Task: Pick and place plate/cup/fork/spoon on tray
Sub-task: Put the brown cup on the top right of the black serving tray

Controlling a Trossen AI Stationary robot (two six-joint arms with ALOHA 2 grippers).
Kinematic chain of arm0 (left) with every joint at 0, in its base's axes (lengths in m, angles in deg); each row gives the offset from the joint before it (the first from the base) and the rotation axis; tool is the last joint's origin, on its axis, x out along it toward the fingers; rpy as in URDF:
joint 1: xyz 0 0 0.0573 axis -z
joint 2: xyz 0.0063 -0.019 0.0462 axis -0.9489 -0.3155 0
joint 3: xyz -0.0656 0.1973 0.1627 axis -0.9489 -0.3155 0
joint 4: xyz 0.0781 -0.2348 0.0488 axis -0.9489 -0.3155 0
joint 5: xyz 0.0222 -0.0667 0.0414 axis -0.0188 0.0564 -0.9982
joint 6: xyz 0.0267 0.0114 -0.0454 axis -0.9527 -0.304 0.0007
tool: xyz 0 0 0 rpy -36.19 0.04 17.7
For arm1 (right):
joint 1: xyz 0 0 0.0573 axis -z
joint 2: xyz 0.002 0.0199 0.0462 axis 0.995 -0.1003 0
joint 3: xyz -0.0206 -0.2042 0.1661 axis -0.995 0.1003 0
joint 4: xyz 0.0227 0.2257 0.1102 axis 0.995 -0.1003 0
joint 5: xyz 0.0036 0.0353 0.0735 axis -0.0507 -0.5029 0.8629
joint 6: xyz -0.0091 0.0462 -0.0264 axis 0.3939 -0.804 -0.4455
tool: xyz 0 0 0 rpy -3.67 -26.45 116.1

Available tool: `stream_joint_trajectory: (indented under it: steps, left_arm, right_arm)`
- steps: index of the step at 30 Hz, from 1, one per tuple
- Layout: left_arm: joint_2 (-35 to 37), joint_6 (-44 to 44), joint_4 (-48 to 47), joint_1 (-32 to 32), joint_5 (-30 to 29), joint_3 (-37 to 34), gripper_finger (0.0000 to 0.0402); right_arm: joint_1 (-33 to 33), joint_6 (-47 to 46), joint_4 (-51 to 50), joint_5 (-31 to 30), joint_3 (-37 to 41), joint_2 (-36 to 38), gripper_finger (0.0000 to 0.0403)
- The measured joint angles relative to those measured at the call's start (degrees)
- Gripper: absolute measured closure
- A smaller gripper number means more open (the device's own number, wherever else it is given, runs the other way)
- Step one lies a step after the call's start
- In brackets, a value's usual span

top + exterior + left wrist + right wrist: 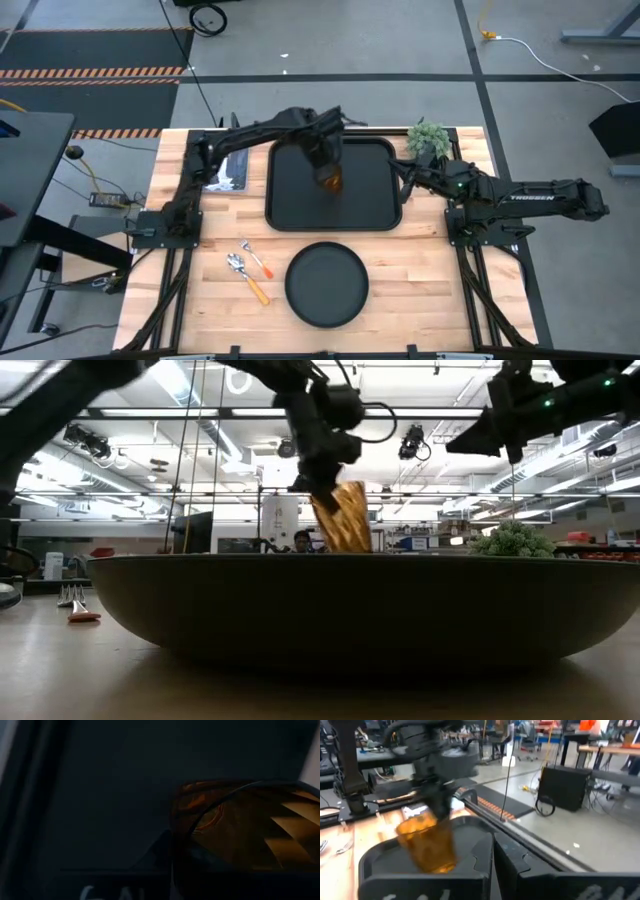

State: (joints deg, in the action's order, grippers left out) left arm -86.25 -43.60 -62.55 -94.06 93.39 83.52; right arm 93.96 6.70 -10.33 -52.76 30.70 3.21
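Note:
The amber cup (330, 182) is over the middle of the black tray (290, 200), tilted, in my left gripper (322, 155), which is shut on it. It also shows in the low view (345, 515) and in the right wrist view (427, 842). The round black plate (326, 283) lies flat on the table near the front edge. The spoon (248, 277) and the fork (258, 258) lie on the wood left of the plate. My right gripper (403, 170) is shut and empty at the tray's right edge. My left gripper holds the cup by its upper rim (422, 822), the fingers coming from above and pointing down. The cup hangs tilted below the fingers. Its base (440, 866) is at the tray floor or just above it; I cannot tell which.
A small green plant (428, 137) stands at the tray's far right corner, next to my right arm. A flat grey item (228, 172) lies left of the tray. The wood between the tray and the plate is bare.

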Motion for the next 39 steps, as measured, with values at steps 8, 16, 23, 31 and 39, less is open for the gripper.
stream_joint_trajectory:
  steps: [8,16,23,31,39]
  left_arm:
    - [-8.94,-2.50,7.58,-3.04,-1.50,9.92,0.0385]
    - [-11.85,-3.17,15.81,-5.66,-1.95,10.04,0.0384]
    - [-12.33,-2.37,11.75,-7.81,-1.48,10.02,0.0384]
    - [-12.33,-3.86,9.12,-7.79,-1.30,10.02,0.0379]
    - [-12.33,-6.19,9.62,-6.51,-1.25,10.02,0.0328]
  right_arm:
    - [0.00,-5.89,-6.09,0.00,0.00,0.34,0.0380]
    - [-0.68,-9.15,-8.74,0.13,0.00,0.34,0.0380]
    - [-1.68,-9.79,-8.52,0.15,0.00,0.34,0.0380]
    - [-2.10,-9.79,-7.45,0.16,-0.02,0.34,0.0380]
    - [-2.12,-9.79,-7.47,0.16,-0.02,0.34,0.0380]
